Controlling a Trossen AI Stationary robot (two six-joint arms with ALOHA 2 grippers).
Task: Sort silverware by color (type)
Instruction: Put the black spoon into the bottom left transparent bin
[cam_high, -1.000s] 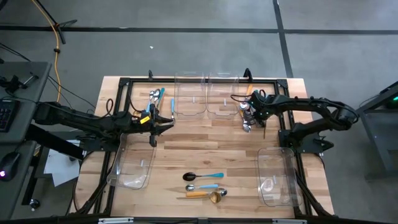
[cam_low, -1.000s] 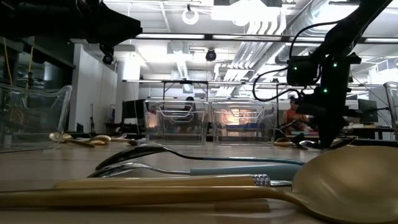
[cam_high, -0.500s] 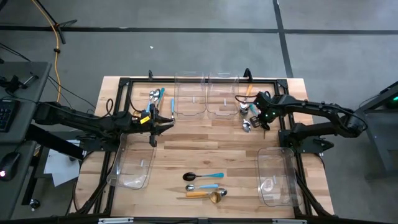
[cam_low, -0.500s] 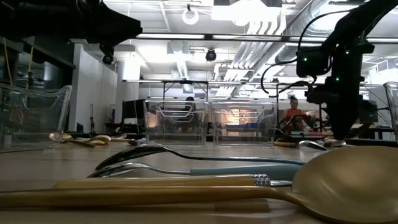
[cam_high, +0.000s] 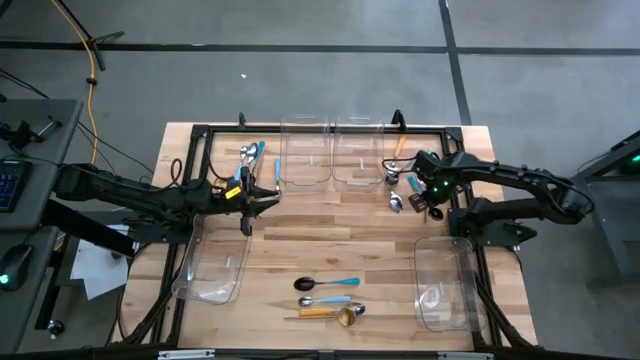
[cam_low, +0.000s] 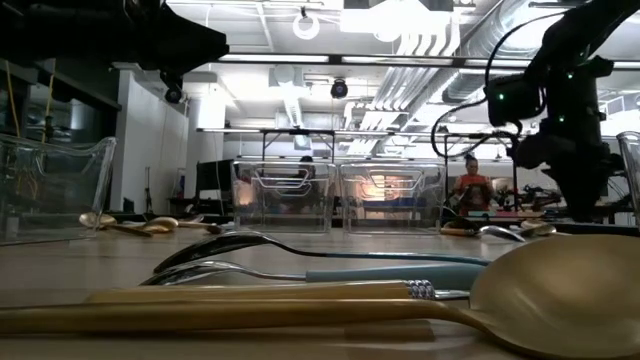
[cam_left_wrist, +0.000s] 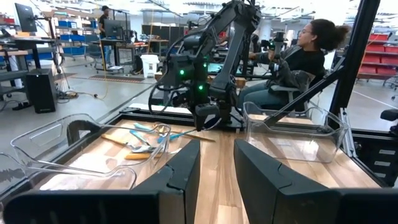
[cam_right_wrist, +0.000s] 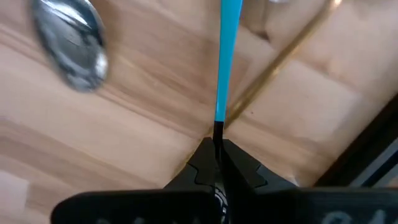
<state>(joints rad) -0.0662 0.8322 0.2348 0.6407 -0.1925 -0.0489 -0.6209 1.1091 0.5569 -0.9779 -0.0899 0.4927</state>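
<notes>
right gripper: at the far-right pile, over the tabletop. Jaws pinched tight on a blue-handled utensil; the dark end sits between the jaws and the blue handle sticks out crosswise to them, about level over the table.
held utensil, long axis: across the jaws' pointing direction, so a tilt of the wrist swings the handle. Head visible just on the near side of the gripper; a black spoon bowl.
right pile: a few more pieces just beside the right gripper, incl. a silver spoon bowl and a thin gold piece lying across under the blue handle.
nearest bin: clear bin lies toward the near edge from the right gripper, on the same side. Likely drop spot, judged from closeness only; two far bins sit left of the pile.
left gripper: waits left of centre, jaws apart w/ nothing between them, pointing across toward the right arm.
left pile: blue-handled pieces by the far-left corner, just beyond the left gripper; that arm is the nearer one.
near group: dark spoon, silver spoon, gold spoon side by side at mid near edge, handles running left-right; well apart from both arms.
writing/brands: none readable in any view.
</notes>
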